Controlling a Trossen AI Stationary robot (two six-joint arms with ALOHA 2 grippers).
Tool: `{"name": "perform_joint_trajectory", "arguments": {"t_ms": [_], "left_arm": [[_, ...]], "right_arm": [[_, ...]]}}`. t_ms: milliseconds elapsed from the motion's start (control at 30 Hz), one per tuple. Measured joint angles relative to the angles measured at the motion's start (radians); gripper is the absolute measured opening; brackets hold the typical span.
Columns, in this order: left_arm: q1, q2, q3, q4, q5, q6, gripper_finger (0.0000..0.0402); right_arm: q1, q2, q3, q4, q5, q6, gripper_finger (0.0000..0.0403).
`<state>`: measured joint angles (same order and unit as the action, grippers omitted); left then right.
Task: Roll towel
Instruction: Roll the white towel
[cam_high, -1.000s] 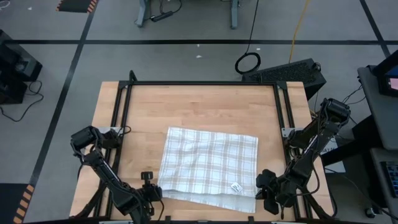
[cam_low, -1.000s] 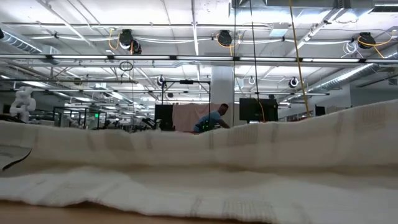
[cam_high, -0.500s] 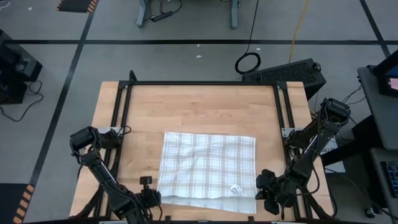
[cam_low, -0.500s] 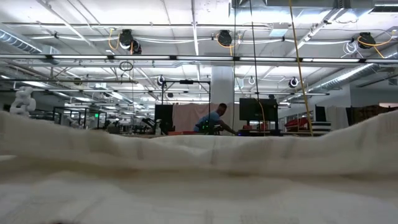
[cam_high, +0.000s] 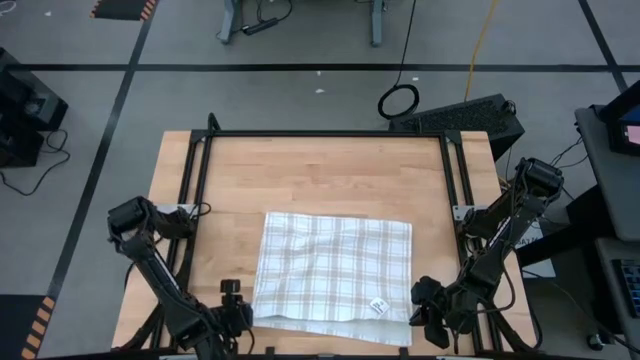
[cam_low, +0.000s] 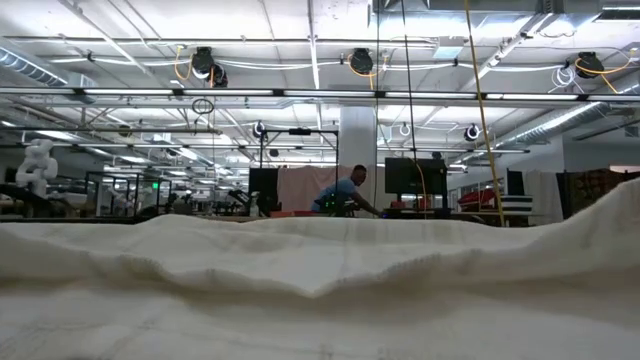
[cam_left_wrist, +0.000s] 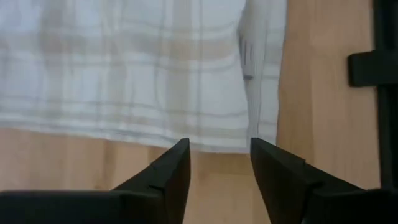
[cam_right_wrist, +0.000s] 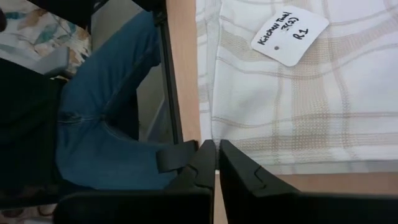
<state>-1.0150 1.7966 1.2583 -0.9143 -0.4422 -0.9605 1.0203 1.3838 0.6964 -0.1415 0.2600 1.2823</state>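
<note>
Table: towel flat; left gripper, right gripper beside corners.

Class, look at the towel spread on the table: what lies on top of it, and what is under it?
On the towel only its small white tag shows, near the right gripper. Around it lies the bare wooden table; whatever sits directly beneath the cloth is covered and cannot be seen.

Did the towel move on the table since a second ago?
Yes. In the high view the towel swung a little straighter and its far corners slid toward the near table edge, away from the far black rail.
</note>
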Motion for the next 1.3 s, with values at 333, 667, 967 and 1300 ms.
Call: {"name": "perform_joint_trajectory", "arguments": {"t_ms": [333,667,967,1300], "left_arm": [[0.007,-0.085,-0.014,-0.097,-0.344,0.17,0.018],[0.112,-0.083,-0.199,0.12,-0.501,0.17,0.018],[0.303,-0.033,-0.219,1.25,-0.379,0.831,0.0193],[0.442,0.207,-0.053,1.403,-0.276,1.144,0.0264]], "right_arm": [[-0.005,0.0,0.0,0.0,0.007,0.092,0.0004],[-0.005,0.0,0.0,0.004,0.057,0.146,0.0004],[-0.006,0.0,0.0,0.067,0.13,0.125,0.0004],[-0.003,0.001,0.0,0.094,0.049,0.063,0.0004]]}}
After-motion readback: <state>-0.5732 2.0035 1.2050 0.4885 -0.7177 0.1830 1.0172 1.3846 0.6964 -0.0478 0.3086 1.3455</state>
